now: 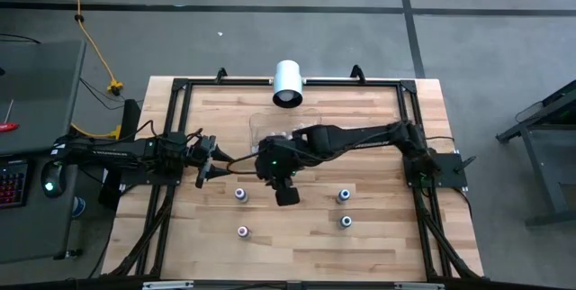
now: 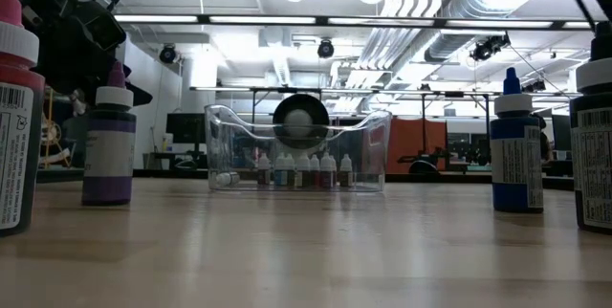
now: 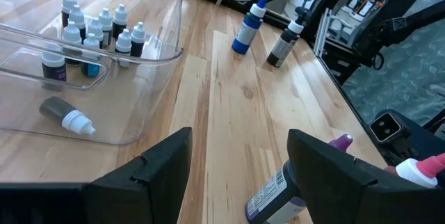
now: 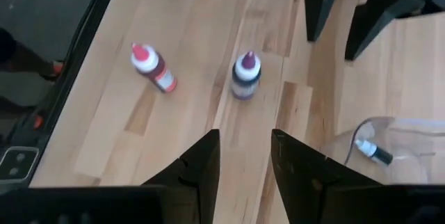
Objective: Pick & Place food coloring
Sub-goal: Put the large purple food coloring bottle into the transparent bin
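Four larger bottles [image 1: 240, 194] standing on bench [image 1: 378, 245], lower centre of high view, two left, two right. Small bottles [image 3: 94, 33] grouped upright in clear tray [image 3: 149, 57], one lying flat [image 3: 66, 115]. Left gripper [image 1: 209, 159] left of tray, jaws wide apart, empty. Right gripper [image 1: 286, 193] centre frame, jaws part open, nothing held.
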Available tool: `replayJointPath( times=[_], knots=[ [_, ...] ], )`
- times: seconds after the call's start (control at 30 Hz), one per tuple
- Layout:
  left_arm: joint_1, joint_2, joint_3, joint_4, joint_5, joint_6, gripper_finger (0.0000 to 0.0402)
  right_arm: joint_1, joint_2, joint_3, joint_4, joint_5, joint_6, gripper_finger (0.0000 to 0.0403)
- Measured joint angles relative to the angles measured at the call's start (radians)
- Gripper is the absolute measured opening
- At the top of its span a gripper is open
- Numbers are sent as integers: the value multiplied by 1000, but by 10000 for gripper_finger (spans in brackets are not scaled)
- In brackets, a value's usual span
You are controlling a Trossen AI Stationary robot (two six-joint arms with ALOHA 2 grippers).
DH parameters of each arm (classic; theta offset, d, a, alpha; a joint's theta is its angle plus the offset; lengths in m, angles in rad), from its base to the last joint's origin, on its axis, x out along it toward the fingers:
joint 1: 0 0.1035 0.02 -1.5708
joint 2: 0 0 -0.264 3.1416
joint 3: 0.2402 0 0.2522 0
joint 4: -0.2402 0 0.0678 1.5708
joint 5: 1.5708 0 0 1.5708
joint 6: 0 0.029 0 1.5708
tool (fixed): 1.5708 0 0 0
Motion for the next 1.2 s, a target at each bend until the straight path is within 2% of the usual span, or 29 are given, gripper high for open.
replayJointPath(
  times=[0.1, 0.27, 0.63, 1.0, 1.2],
  knots=[
    [0, 0, 0, 0, 0, 0, 234, 0, 75, 113, -24, 1, 0, 119],
    [0, 0, 0, 0, 0, 0, 234, 2, 113, 64, 127, -33, 24, 119],
    [0, 0, 0, 0, 0, 0, 234, 16, 219, 63, 213, -14, 0, 123],
    [0, 0, 0, 0, 0, 0, 234, 15, 249, 63, 229, 31, 50, 208],
    [0, 0, 0, 0, 0, 0, 234, 15, 257, 63, 249, 51, 56, 231]
  ],
)
